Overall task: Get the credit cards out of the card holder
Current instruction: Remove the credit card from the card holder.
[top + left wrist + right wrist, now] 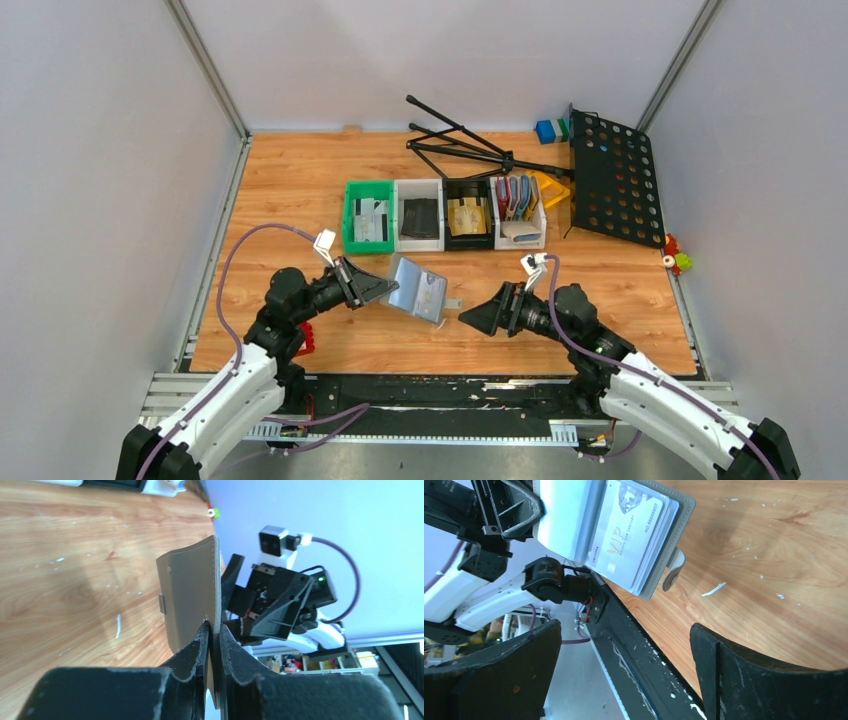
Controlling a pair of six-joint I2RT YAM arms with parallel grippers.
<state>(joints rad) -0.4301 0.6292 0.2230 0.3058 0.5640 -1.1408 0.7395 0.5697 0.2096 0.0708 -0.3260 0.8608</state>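
Observation:
The grey-blue card holder (408, 284) hangs open and tilted well above the table, near the front middle. My left gripper (391, 288) is shut on its left edge; in the left wrist view the holder (187, 592) stands edge-on, pinched between the fingertips of that gripper (214, 629). The credit cards (624, 535) sit stacked in the holder's inner pocket (676, 525), a whitish one printed "VIP" on top. My right gripper (468, 318) is open wide, pointing left at the holder from a short distance, not touching it. Nothing lies between the fingers of the right gripper (624, 630).
A row of small bins stands behind: green (368, 217), white (419, 215), black (468, 213), and a white one with red and blue holders (520, 210). A black perforated music stand (612, 178) lies at the back right. Small toys (678, 260) sit by the right edge.

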